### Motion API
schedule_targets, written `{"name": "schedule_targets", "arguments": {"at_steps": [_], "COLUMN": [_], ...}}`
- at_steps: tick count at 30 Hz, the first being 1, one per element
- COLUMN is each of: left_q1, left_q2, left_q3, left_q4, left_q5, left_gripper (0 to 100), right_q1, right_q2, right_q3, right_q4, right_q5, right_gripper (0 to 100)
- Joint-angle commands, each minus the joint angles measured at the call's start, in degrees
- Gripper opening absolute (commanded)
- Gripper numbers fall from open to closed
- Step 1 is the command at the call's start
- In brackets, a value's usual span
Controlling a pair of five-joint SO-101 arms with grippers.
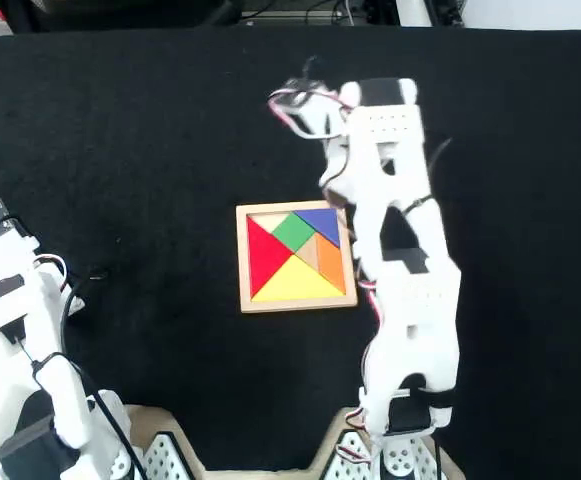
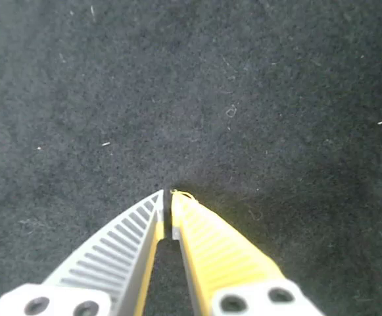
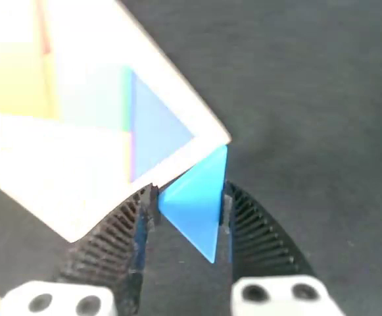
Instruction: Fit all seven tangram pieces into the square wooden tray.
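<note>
Right pincer (image 3: 187, 194) first: its two black ribbed fingers are clamped on a light blue triangle (image 3: 194, 204), one pad on each side. I hold it just outside a corner of the wooden tray (image 3: 171, 82), and its upper point overlaps that corner's rim in the wrist view. Whether the triangle rests on the desk or hangs above it, I cannot tell. Inside that same corner lies a dark blue piece (image 3: 154, 125).

From above, the tray (image 1: 242, 260) sits near the middle of the desk (image 1: 130, 130), which is covered in black cloth. My right arm (image 1: 400, 250) stretches along the tray's right edge and hides part of it. A red triangle (image 1: 265, 258) lies against the tray's left edge and a yellow triangle (image 1: 298, 283) along its near edge. A green piece (image 1: 293, 231) sits toward the far edge, the dark blue piece (image 1: 322, 222) in the far right corner, and an orange piece (image 1: 330, 262) by the right edge. Between green and orange is a pale patch (image 1: 310, 252); piece or bare wood, I cannot tell.

My left pincer (image 2: 167, 194) is closed on nothing, tips together over bare cloth, its arm (image 1: 20, 330) at the desk's near left corner, well apart from the tray
</note>
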State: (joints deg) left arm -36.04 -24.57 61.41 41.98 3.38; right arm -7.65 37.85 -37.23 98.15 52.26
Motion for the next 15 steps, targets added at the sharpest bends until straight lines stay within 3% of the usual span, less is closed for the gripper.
{"name": "schedule_targets", "arguments": {"at_steps": [1,6,15], "left_q1": [0.7,0.7,0.7], "left_q2": [-1.9,-2.0,-2.0], "left_q3": [-0.1,-0.1,-0.1], "left_q4": [-0.7,-0.7,-0.7], "left_q5": [0.3,0.3,0.3], "left_gripper": [3,3,3], "right_q1": [-4.4,-11.1,-16.6], "right_q2": [-6.7,-7.7,-7.5], "right_q3": [6.5,12.4,15.6], "right_q4": [-3.3,-8.6,-17.2], "right_q5": [3.4,4.7,5.6], "right_gripper": [8.8,8.8,8.8]}}
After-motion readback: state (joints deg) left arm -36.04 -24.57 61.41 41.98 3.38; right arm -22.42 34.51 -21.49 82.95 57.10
